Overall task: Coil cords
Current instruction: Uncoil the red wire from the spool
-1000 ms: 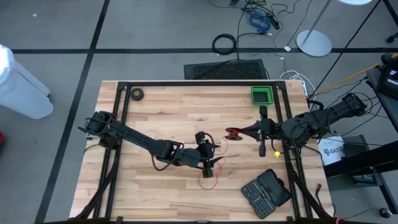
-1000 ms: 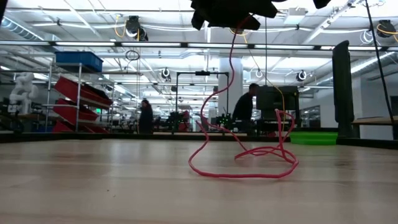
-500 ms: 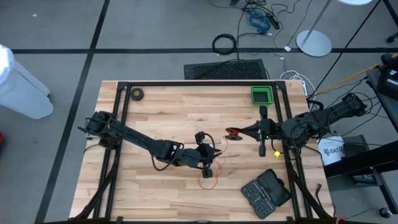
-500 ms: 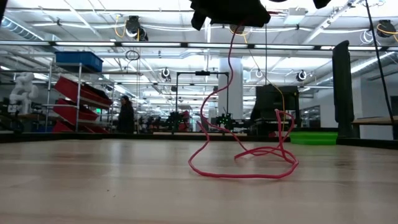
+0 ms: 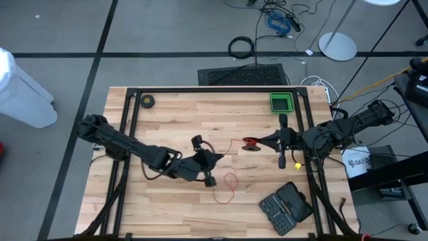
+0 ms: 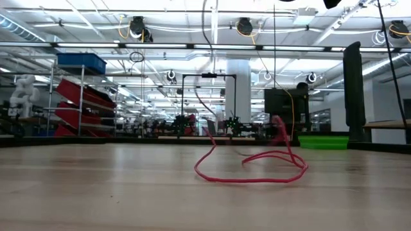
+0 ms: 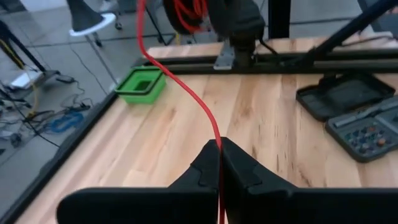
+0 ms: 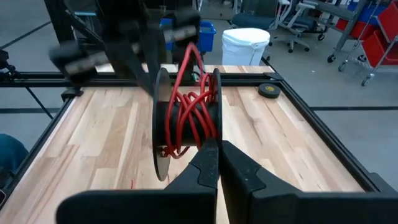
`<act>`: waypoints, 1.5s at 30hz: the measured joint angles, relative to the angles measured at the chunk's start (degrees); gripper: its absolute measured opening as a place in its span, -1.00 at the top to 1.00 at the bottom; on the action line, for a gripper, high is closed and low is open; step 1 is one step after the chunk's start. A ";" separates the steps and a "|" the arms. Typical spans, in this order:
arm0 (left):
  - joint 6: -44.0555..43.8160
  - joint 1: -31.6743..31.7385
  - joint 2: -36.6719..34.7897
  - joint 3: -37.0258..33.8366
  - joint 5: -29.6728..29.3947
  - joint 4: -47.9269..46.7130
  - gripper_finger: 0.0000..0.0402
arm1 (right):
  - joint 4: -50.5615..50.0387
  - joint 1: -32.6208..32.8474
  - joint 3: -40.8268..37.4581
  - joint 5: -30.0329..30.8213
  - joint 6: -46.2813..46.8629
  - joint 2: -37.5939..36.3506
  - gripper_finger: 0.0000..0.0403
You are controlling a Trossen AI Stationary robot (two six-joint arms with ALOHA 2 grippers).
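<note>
We note the left gripper, pinched on the red cord, has shifted leftward, drawing slack from the loose loop on the table. The right gripper holds the reel mid-table, partly wound. We judge coiling continues.

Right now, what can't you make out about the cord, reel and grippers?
- Free end of the red cord: low view shows loops on the table, tip too thin to find.
- Reel: right wrist view, the wound cord hides part of its core.
- Left gripper: pinches the cord; fingers hide what runs behind.
</note>
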 joint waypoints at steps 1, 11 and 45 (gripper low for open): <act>0.07 -0.61 -0.63 0.00 -0.77 -0.02 0.98 | 0.04 -0.01 -0.02 -0.01 0.27 0.26 1.00; 4.60 -5.16 -4.00 0.00 -2.58 6.07 0.99 | 5.62 -1.10 -0.01 0.00 -2.68 5.39 1.00; 13.62 -0.83 8.34 0.04 29.81 31.68 0.99 | 17.52 -6.56 -0.01 -0.01 -8.13 17.72 1.00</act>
